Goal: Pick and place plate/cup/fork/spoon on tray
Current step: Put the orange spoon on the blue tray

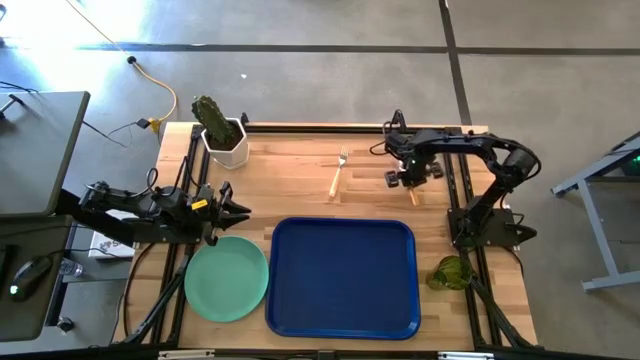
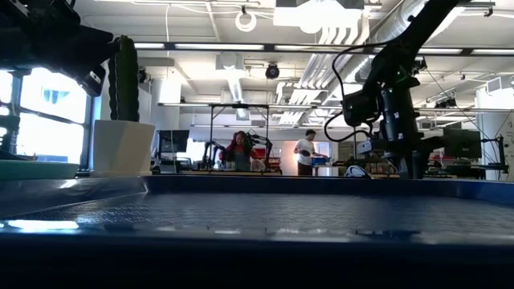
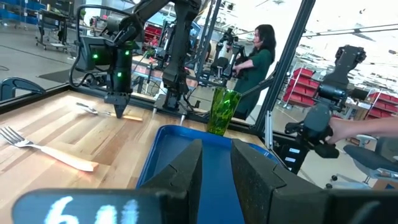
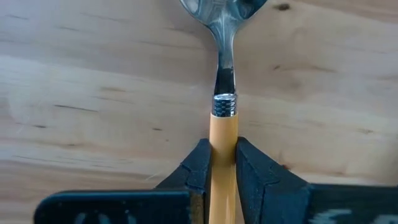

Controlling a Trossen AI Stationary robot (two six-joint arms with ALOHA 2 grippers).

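1. Right gripper (image 4: pixel 222 163) is down at the table's far-right area, fingers clamped on the spoon's (image 4: pixel 224 93) orange-tan handle. Wrist view shows the handle pinched between both pads, the metal bowl sticking out ahead over bare wood.
2. In the high view the right gripper (image 1: pixel 409 178) sits over the spoon (image 1: pixel 413 197); only the tip of the handle shows on the near side of it. Spoon is on or just at the wood table (image 1: pixel 300 175), outside the tray.
3. Left gripper (image 1: pixel 232 210) hangs by the left table edge, just beyond the plate's far rim. Fingers (image 3: pixel 186 174) stand slightly apart, nothing between them.
4. Plate (image 1: pixel 227 278), mint green, lies flat at the near-left of the table, just beside the tray's left edge, partly over the table's edge rails.
5. Tray (image 1: pixel 343 276), deep blue, sits near-centre, nothing on it.
6. Fork (image 1: pixel 338 174) lies on the wood beyond the tray, tines pointing away, well left of the spoon. Left wrist view has it too (image 3: pixel 46 152).
7. Cup (image 1: pixel 452 272), dark green glass, stands at the right side by the right arm's base, just off the tray's right edge.
8. White pot with cactus (image 1: pixel 222 134) at the far-left corner.
9. Low view: people (image 2: pixel 240 152) at benches in the room behind.
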